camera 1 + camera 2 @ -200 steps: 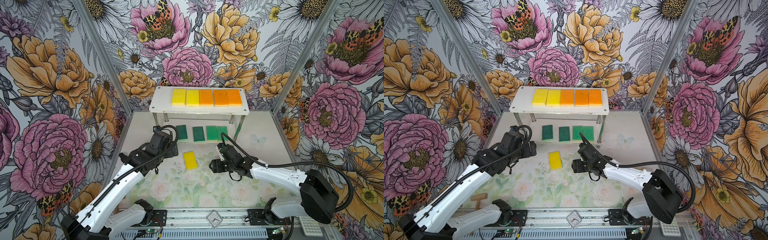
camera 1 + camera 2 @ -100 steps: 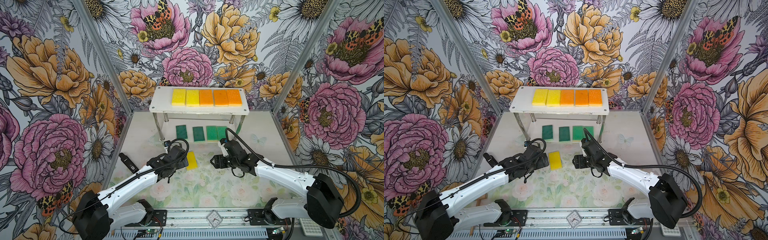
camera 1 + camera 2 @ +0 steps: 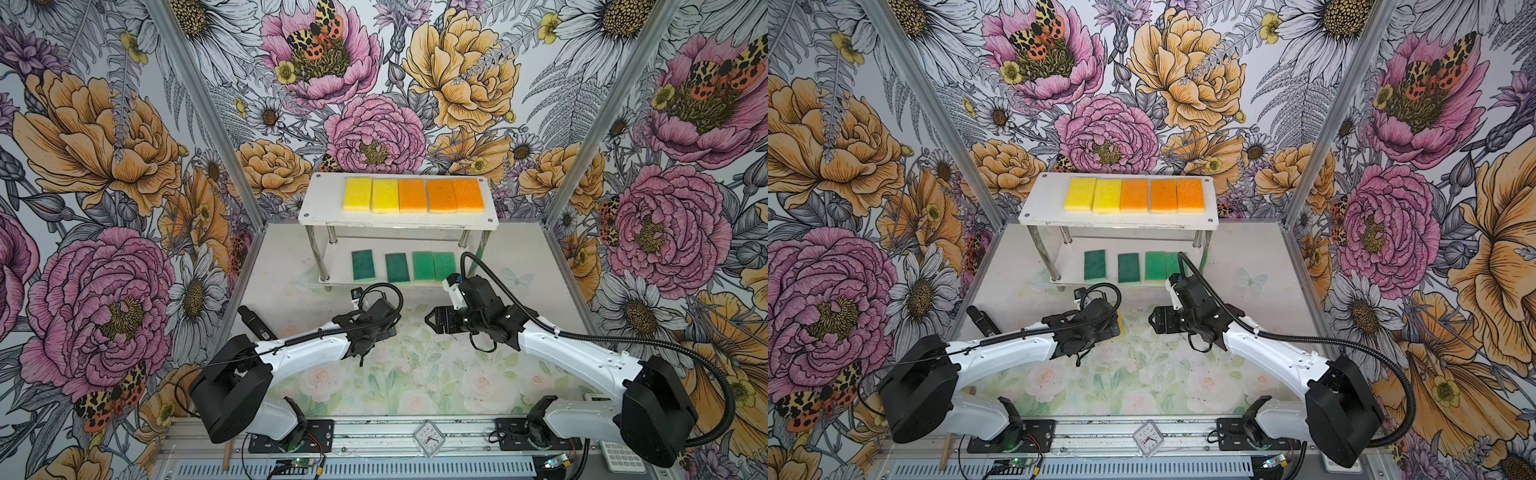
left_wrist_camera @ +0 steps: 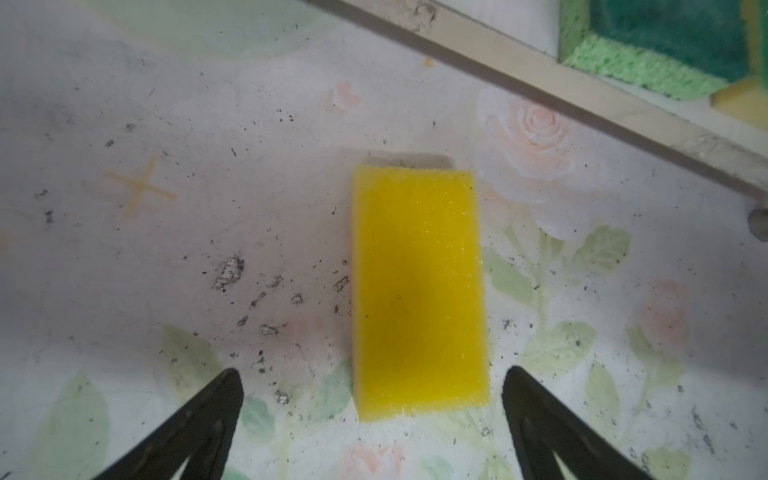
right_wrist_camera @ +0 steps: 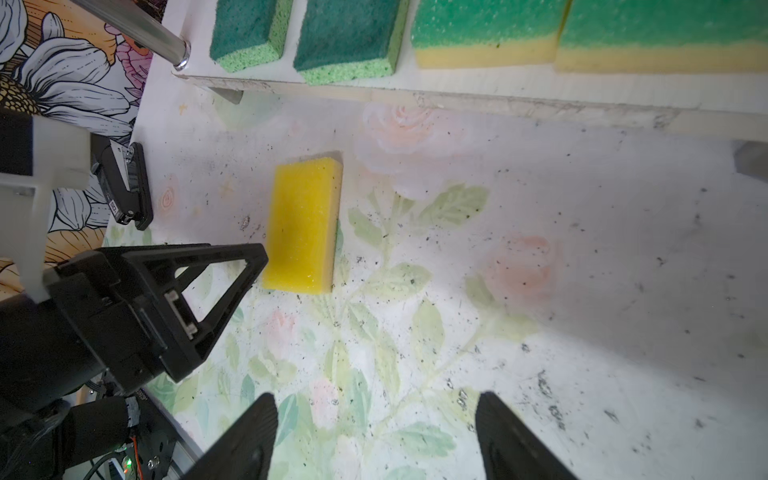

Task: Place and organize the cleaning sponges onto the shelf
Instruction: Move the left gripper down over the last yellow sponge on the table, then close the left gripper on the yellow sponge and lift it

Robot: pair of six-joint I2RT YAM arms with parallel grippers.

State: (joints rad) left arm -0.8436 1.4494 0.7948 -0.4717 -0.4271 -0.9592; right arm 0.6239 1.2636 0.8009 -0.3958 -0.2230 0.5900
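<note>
White, rose-printed table [image 3: 415,374] carries everything, and at its far side stands the shelf [image 3: 322,203]. On its upper board two yellow and three orange sponges [image 3: 413,195] lie edge to edge; on the lower board sit four green sponges [image 3: 405,267], two apart and two touching.

Your left gripper [image 4: 372,374] hangs low over the table in front of the shelf, its fingers spread to the full with nothing between them but the near end of the one loose yellow sponge [image 4: 417,291]. That sponge lies flat on the table, just short of the lower board's front edge. Your right gripper [image 5: 376,399] is spread too and empty, close by and aimed the same way.

Watch the centring: the sponge sits nearer one finger than the other, so closing now would likely shove or twist it before both pads bite. A pinch at the very end of soft foam may let it droop or slip on the lift. The two grippers are near each other — a reach from the right could clip the left.
</note>
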